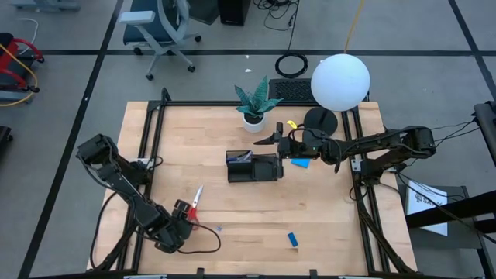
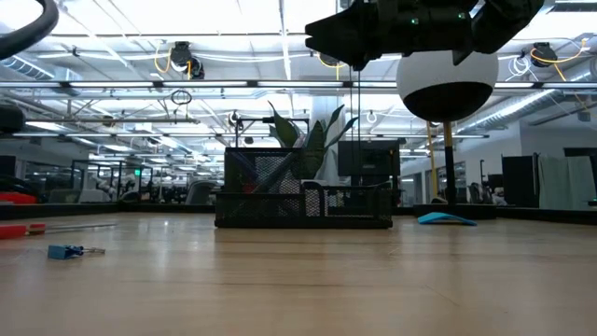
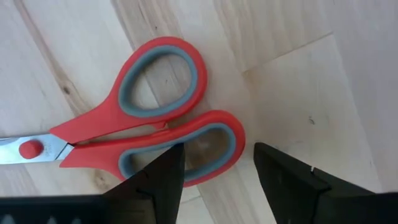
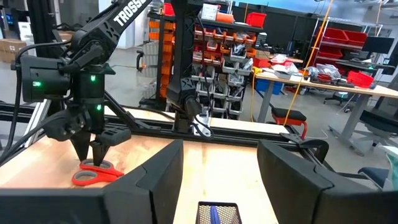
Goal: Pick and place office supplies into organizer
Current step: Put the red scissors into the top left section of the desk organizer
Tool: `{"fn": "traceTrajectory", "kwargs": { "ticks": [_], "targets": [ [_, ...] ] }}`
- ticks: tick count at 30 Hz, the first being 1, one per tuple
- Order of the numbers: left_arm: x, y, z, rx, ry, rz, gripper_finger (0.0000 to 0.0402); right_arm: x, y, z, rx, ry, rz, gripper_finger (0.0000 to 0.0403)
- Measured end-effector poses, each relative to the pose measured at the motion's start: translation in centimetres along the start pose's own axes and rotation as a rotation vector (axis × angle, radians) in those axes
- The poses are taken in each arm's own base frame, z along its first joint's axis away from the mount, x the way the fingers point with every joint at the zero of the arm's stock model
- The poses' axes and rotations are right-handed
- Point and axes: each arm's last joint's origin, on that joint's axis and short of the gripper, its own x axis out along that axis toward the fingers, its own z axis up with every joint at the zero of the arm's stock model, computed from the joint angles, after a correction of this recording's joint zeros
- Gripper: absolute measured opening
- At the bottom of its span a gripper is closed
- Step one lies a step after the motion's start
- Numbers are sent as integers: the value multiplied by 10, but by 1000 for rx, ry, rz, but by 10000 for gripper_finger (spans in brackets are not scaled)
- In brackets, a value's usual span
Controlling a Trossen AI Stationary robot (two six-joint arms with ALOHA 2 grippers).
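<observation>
The red-handled scissors (image 1: 195, 200) lie flat on the wooden table near its left front. My left gripper (image 3: 217, 171) is open and points down over them. Its fingers stand on either side of the outer rim of one handle loop (image 3: 231, 140). The black mesh organizer (image 1: 252, 167) stands at the table's middle, with pens (image 4: 214, 214) in one compartment. My right gripper (image 1: 268, 140) hovers open and empty high above the organizer's far side. The blue note pad (image 1: 301, 163) lies right of the organizer. The small blue block (image 1: 293, 239) lies near the front edge. My left gripper comes at the scissors from above, pointing down, with one finger (image 3: 163, 180) over the inside of the handle loop and the other (image 3: 280, 183) outside it. I cannot tell whether either finger touches the handle. The scissors lie flat on the table.
A potted green plant (image 1: 256, 102) stands behind the organizer. A lamp with a white globe (image 1: 341, 80) and a black round base (image 1: 320, 120) stands at the far right, with a small yellow item (image 1: 292, 124) beside it. Bare wood lies between the scissors and the organizer.
</observation>
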Motion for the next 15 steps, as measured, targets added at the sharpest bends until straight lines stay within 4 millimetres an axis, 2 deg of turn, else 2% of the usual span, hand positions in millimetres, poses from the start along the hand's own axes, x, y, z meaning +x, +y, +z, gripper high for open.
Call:
{"fn": "traceTrajectory", "kwargs": {
  "ticks": [3, 11, 15],
  "targets": [
    [0, 0, 0, 0, -4, 0, 166, 0, 0, 0, 0, 0, 0, 196],
    [1, 0, 1, 16, -13, -2, 24, 0, 0, 0, 0, 0, 0, 196],
    [1, -1, 3, 9, -28, -14, 26, 0, 0, 0, 0, 0, -2, 196]
  ]
}}
